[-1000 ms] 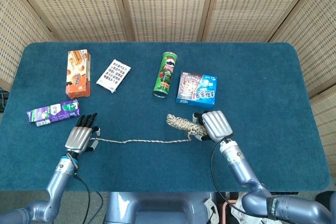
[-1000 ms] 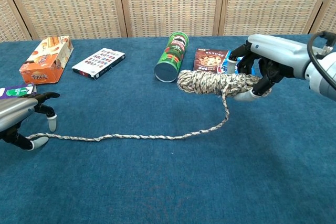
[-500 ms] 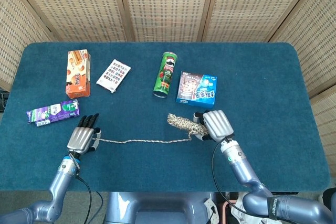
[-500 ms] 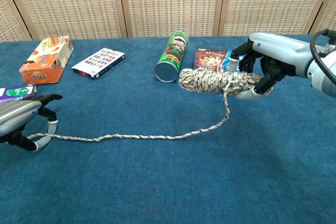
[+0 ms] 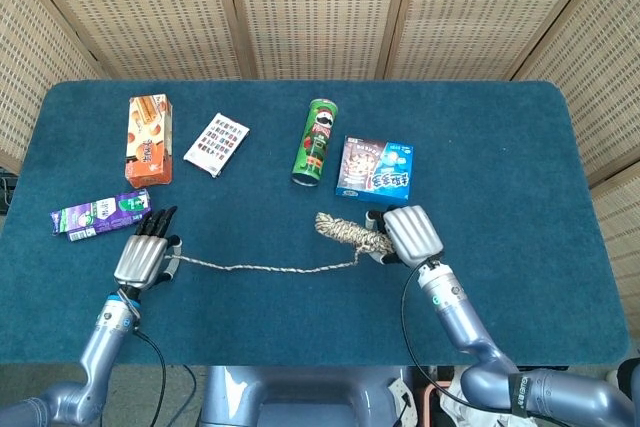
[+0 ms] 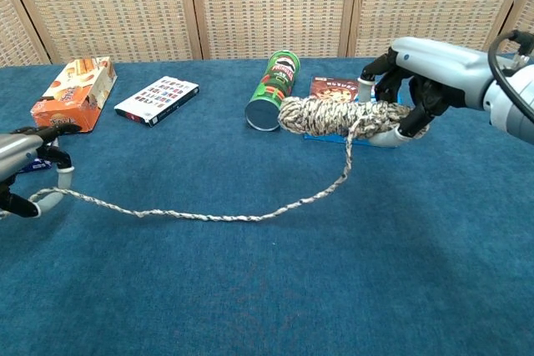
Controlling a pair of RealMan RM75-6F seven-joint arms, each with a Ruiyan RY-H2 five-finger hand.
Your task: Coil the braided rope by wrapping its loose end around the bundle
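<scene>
The braided rope bundle (image 6: 329,117) (image 5: 345,232) is a speckled beige coil, lifted off the blue table and gripped at its right end by my right hand (image 6: 421,93) (image 5: 410,234). A loose strand (image 6: 217,214) (image 5: 260,268) drops from the bundle and runs left across the cloth. Its far end is pinched in my left hand (image 6: 25,177) (image 5: 143,255), low at the left edge of the table, near the purple packet.
A green chips can (image 6: 274,91) lies just behind the bundle, with a chocolate biscuit box (image 5: 375,169) right of it. An orange snack box (image 6: 73,93), a flat card pack (image 6: 157,99) and a purple packet (image 5: 102,213) sit at the left.
My left hand has pulled the rope end further left and slightly up. My right hand has lifted the bundle a little, so the strand hangs tauter.
</scene>
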